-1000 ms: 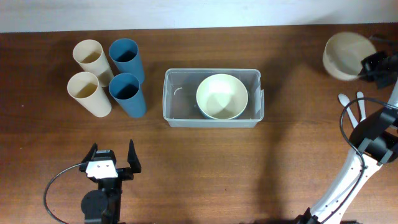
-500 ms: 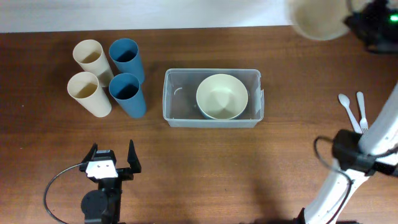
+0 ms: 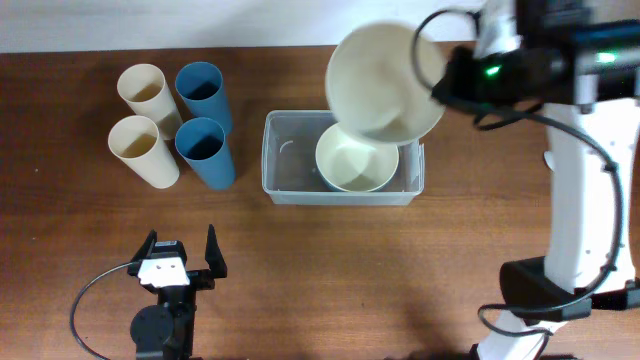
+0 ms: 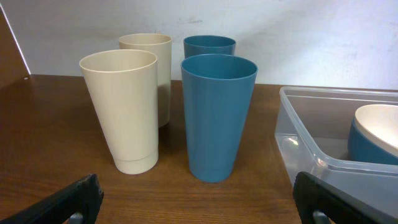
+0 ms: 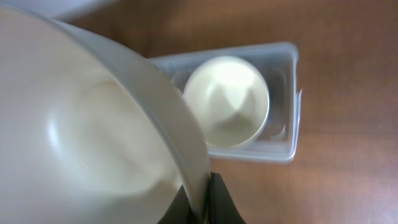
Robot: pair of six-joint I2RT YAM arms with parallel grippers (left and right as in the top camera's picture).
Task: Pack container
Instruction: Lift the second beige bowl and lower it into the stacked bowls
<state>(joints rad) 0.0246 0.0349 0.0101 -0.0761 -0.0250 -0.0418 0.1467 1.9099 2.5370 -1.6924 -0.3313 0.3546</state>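
While the left gripper sits spread wide and empty at the near left, the container lies mid-table, its long side running left to right. High above its far right part, the right gripper pinches a bowl by the rim; the container lies below it.

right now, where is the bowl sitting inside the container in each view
Overhead: the bowl is at centre frame inside the container, its upper edge covered by the held bowl.
Left wrist: the bowl is at the right edge, cut off, inside the container.
Right wrist: the bowl is right of centre, inside the container.
Shared landmark: the container.
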